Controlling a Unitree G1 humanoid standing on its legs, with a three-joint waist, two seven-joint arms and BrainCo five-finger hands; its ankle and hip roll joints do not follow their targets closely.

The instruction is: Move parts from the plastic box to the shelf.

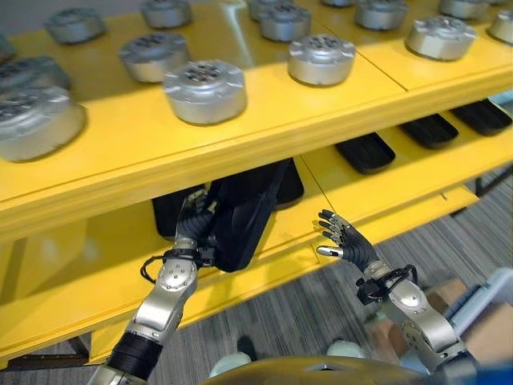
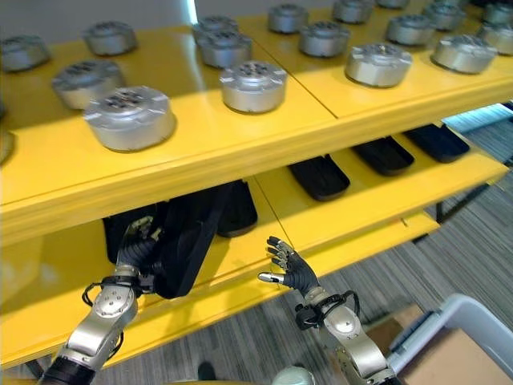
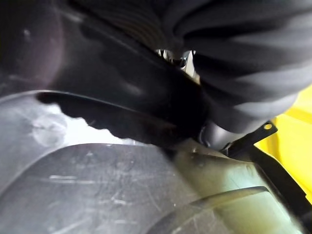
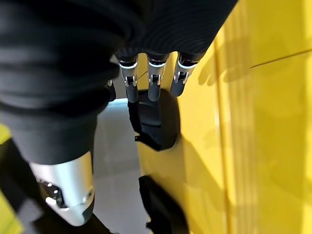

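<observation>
Left hand (image 1: 195, 227) is at a black part (image 1: 244, 220) tilted on the lower shelf (image 1: 72, 265); its fingers are closed on the part, gripping it. Right hand (image 1: 343, 241) hovers before the shelf edge, fingers spread, holding nothing. Round silver parts (image 1: 205, 91) stand on the upper shelf (image 1: 264, 108).

Bright overhead light glares on the yellow shelf (image 1: 264, 104), its underside shadowed, while the left wrist view is dark and blurred.
</observation>
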